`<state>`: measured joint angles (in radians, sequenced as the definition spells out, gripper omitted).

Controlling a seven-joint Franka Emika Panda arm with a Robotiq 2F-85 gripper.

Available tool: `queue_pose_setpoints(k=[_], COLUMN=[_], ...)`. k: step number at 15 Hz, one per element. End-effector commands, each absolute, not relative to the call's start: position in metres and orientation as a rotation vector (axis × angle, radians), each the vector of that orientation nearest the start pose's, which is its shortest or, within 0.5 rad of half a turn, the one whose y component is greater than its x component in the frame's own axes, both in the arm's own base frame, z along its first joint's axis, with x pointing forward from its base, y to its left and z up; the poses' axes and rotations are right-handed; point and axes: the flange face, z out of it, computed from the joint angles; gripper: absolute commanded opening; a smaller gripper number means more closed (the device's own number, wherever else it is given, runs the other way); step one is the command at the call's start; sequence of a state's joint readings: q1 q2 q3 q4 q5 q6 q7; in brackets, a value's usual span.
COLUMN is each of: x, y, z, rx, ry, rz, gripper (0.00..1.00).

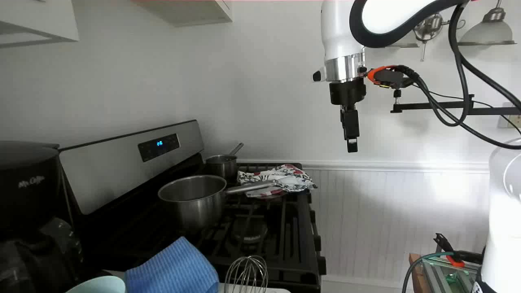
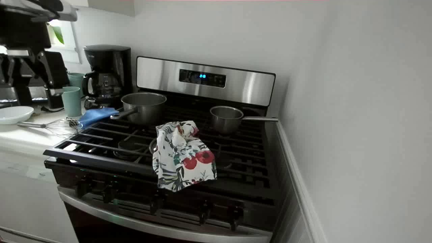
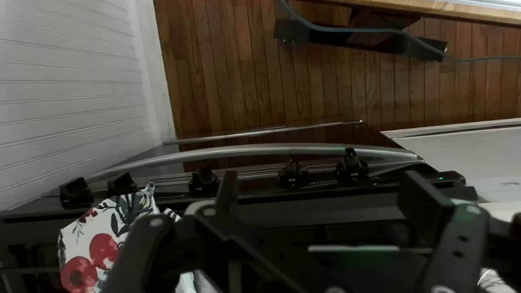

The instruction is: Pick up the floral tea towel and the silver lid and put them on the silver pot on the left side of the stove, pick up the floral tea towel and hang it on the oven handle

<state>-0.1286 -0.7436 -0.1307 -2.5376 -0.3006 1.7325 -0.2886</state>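
Observation:
The floral tea towel [image 2: 184, 158] lies crumpled on the front middle of the stove grates, its edge over the front. It also shows in an exterior view [image 1: 293, 179] and the wrist view [image 3: 91, 248]. A silver rim [image 2: 153, 145], seemingly the lid, peeks out beside the towel; the rest is hidden. The large silver pot [image 2: 145, 106] stands uncovered on the left of the stove, also in an exterior view [image 1: 195, 207]. The oven handle [image 2: 152, 227] is bare, also in the wrist view [image 3: 260, 150]. My gripper [image 2: 39, 98] is open and empty, high above the stove's front [image 1: 352, 145] [image 3: 325, 187].
A smaller pot [image 2: 226, 119] stands at the back right of the stove, its handle reaching the wall. The coffee maker [image 2: 108, 74], blue cloth [image 2: 96, 116], whisk [image 2: 50, 125], cup [image 2: 72, 101] and white bowl [image 2: 15, 114] are on the left counter. Knobs [image 3: 203, 182] line the stove front.

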Motion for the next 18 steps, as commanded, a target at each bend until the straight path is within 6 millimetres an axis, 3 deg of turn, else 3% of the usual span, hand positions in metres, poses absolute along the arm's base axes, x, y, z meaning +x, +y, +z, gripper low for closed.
queue_pose_setpoints(k=[1,4,6,10,14,18], x=[0.305,0.311,0.337,0.394,0.453,0.495], y=[-0.113,-0.115,-0.126,-0.148,-0.181,-0.212], z=[0.505,0.505,0.504,0.505,0.489,0.462], rx=[-3.313,-3.327,-3.343,-3.329,-3.243,-3.208], ry=[-0.207,-0.224,-0.146,-0.356,-0.617,-0.661], rz=[0.19,0.214,0.204,0.123,0.019,-0.008], gripper=[1.0,1.0,1.0,1.0,1.0,1.0])
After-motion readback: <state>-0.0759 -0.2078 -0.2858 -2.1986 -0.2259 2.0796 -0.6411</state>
